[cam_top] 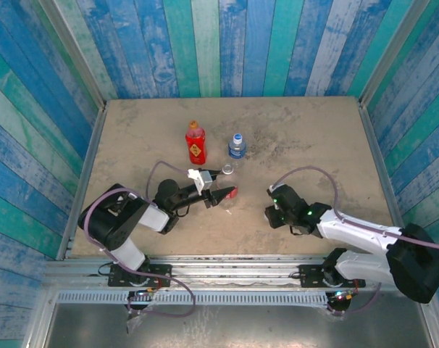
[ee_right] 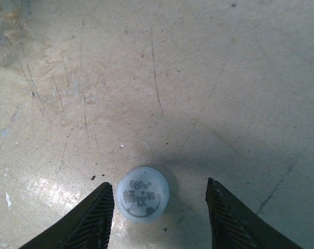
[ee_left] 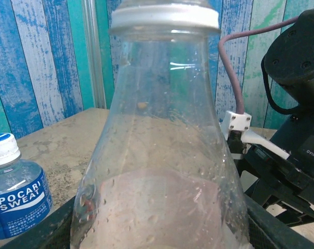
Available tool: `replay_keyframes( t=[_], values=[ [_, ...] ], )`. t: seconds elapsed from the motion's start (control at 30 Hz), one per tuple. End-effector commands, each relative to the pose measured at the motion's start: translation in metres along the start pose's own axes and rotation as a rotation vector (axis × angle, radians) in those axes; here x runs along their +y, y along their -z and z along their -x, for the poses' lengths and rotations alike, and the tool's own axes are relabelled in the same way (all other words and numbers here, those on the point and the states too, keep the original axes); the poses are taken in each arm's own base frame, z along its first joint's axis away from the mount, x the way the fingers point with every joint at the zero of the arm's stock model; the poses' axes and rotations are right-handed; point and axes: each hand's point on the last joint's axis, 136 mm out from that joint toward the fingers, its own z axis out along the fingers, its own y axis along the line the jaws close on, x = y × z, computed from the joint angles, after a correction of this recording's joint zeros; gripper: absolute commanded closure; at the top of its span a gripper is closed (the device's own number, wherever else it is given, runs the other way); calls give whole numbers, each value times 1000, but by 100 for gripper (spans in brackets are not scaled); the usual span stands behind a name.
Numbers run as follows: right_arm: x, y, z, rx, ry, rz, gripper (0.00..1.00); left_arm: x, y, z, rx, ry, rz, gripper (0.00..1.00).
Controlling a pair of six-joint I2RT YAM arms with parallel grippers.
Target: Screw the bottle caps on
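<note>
My left gripper [cam_top: 216, 194] is shut on the clear bottle with the red label [cam_top: 227, 193]. In the left wrist view this bottle [ee_left: 162, 155] stands upright between the dark jaws, its open neck ringed in white. The white cap [ee_right: 142, 194] lies flat on the table between the fingers of my right gripper [ee_right: 159, 210]. That gripper is open, its left finger [ee_right: 89, 223] close beside the cap and its right finger [ee_right: 234, 223] well clear. The right gripper [cam_top: 274, 212] points down at the table. The red bottle [cam_top: 195, 143] and the blue-label bottle [cam_top: 237, 147] stand capped behind.
The blue-label bottle [ee_left: 17, 199] stands close behind the held bottle. The right arm [ee_left: 297, 129] and its cable are near on the right. Blue plank walls [cam_top: 219, 43] enclose the table [cam_top: 314, 138] on three sides.
</note>
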Motion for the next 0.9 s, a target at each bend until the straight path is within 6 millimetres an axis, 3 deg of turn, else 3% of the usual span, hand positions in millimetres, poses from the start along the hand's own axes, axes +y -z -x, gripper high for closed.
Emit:
replay_keyframes(
  t=[0.0,0.1,0.37,0.63,0.87],
  values=[
    [7,-6,-4,19,-1,29,49,2,5,-29,107,28,23,39],
    [12,-10,-5,27,2,49,48,2,5,-31,108,30,23,39],
    [9,-16,-9,50,11,29,60,2,5,-31,109,33,20,39],
    [7,-15,-8,53,28,15,65,1,4,-31,110,35,12,39],
    [12,5,16,-3,36,26,66,0,4,-31,109,34,8,38]
  ],
)
